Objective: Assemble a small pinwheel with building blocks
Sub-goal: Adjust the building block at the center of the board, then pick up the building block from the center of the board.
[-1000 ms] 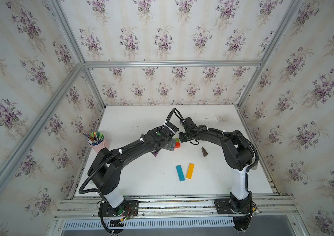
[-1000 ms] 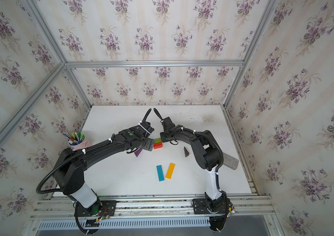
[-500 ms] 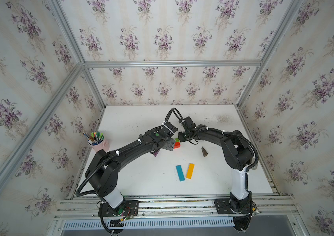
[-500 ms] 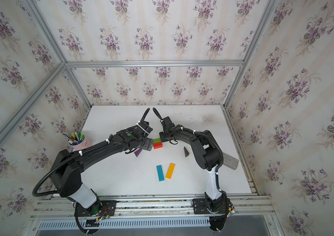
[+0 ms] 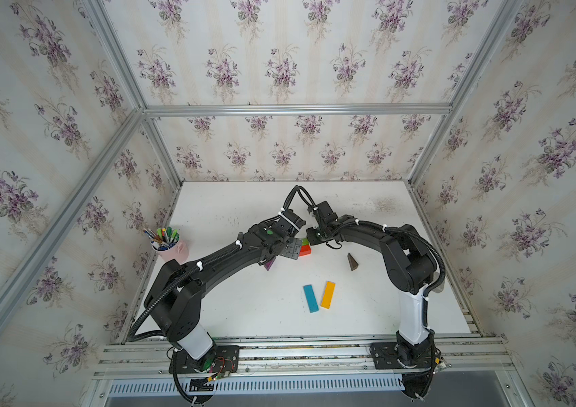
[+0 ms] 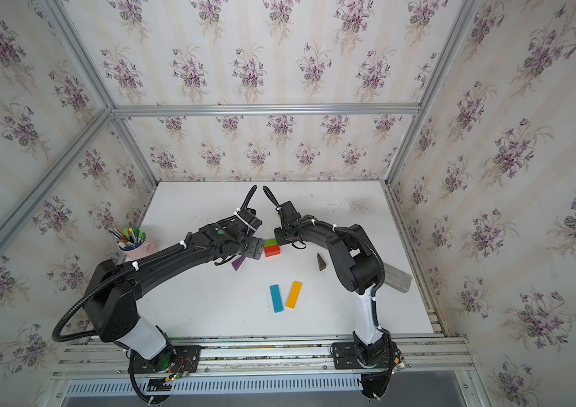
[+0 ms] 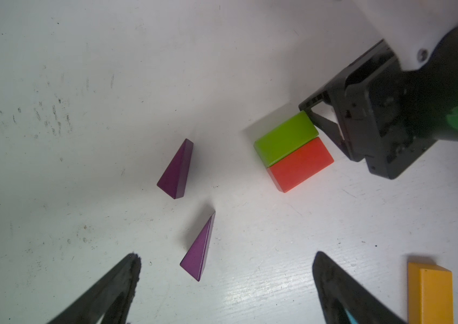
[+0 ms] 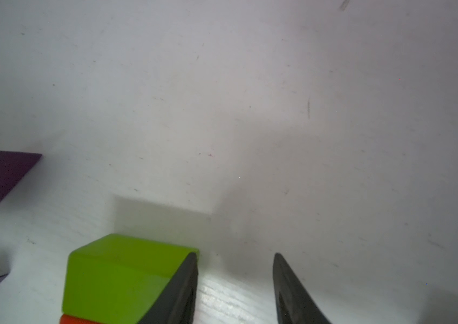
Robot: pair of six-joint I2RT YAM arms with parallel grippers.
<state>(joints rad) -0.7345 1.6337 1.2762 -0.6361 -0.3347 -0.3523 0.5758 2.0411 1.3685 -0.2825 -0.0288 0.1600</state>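
A green block [image 7: 285, 138] and a red block [image 7: 300, 165] lie side by side as a square, the pinwheel's only joined blocks. Two purple wedges [image 7: 176, 171] [image 7: 198, 246] lie loose beside them. My left gripper [image 7: 226, 259] hangs open above the table, the nearer purple wedge just ahead of its fingertips. My right gripper [image 8: 235, 256] stands open with nothing between its jaws; one finger [image 8: 185, 280] rests against the green block's [image 8: 121, 275] end. In both top views a brown wedge [image 5: 351, 261], blue bar [image 5: 311, 298] and orange bar [image 5: 328, 294] lie apart.
A pink cup of coloured pens [image 5: 170, 246] stands at the table's left edge. A grey block [image 6: 397, 278] lies by the right wall behind the right arm. Floral walls with metal posts enclose three sides of the white table [image 5: 244, 310].
The left arm has shifted slightly toward the back left and its jaws have widened a little. The right arm and the blocks have not moved.
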